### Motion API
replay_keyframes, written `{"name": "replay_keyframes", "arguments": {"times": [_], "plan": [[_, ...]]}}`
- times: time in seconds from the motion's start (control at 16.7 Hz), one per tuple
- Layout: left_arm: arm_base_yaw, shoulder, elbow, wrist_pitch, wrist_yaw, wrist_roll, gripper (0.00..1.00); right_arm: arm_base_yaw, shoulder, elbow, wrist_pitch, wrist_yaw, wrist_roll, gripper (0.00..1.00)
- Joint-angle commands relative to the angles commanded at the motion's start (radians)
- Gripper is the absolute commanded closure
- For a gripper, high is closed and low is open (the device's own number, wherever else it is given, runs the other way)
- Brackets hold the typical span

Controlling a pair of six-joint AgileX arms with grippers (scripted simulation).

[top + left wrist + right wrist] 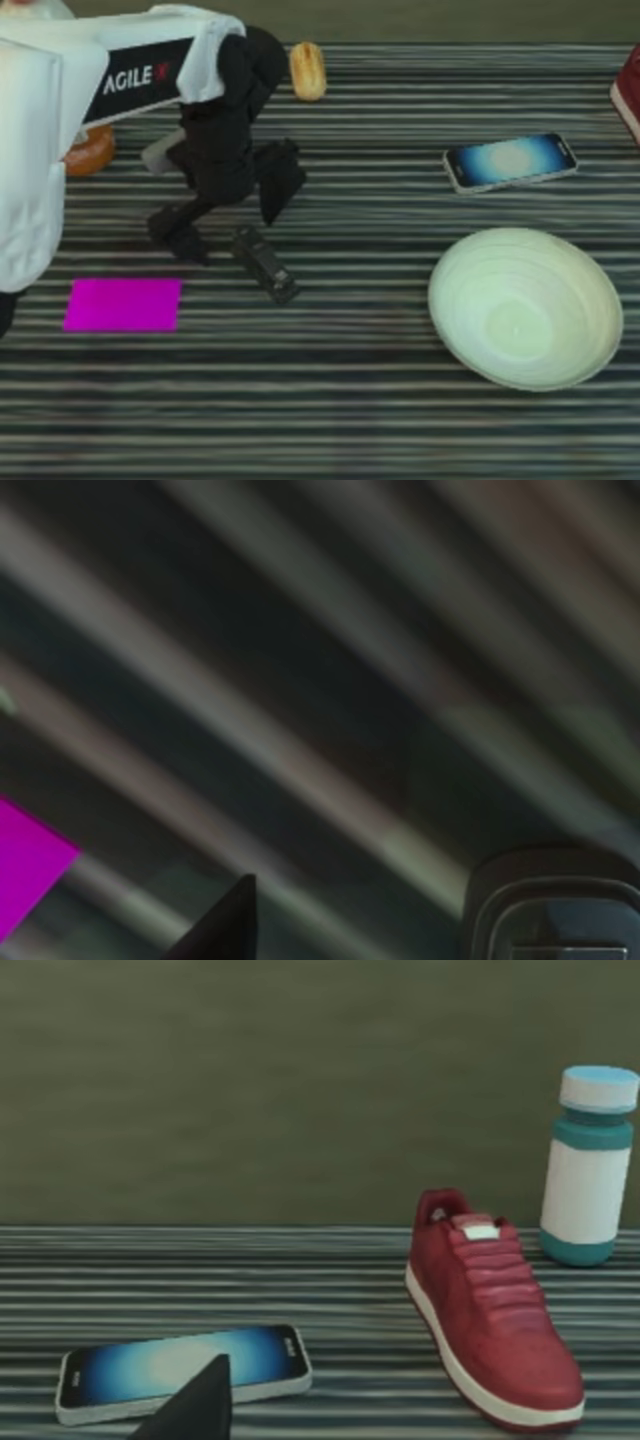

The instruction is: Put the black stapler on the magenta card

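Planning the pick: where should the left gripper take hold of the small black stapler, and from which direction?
Grip the narrow black stapler across its long sides near mid-length, coming from above. It lies flat and diagonal on the striped table, and the open left gripper is already turned about right to straddle its width.

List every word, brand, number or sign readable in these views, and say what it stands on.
"AGILE X": white letters on the black panel of the left arm, in the top view; the last character is red.
The red shoe has a pale tongue tab, with nothing readable on it.
Nothing else carries readable text.
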Motion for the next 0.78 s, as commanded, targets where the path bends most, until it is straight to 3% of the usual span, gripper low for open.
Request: {"name": "replay_keyframes", "arguments": {"times": [0.6, 0.78], "plan": [[0.000, 0.000, 0.000, 0.000, 0.000, 0.000, 0.98, 0.000, 0.000, 0.000, 0.000, 0.000, 0.000, 0.00], [0.000, 0.000, 0.000, 0.000, 0.000, 0.000, 1.00, 0.000, 0.000, 0.000, 0.000, 0.000, 0.000, 0.00]]}}
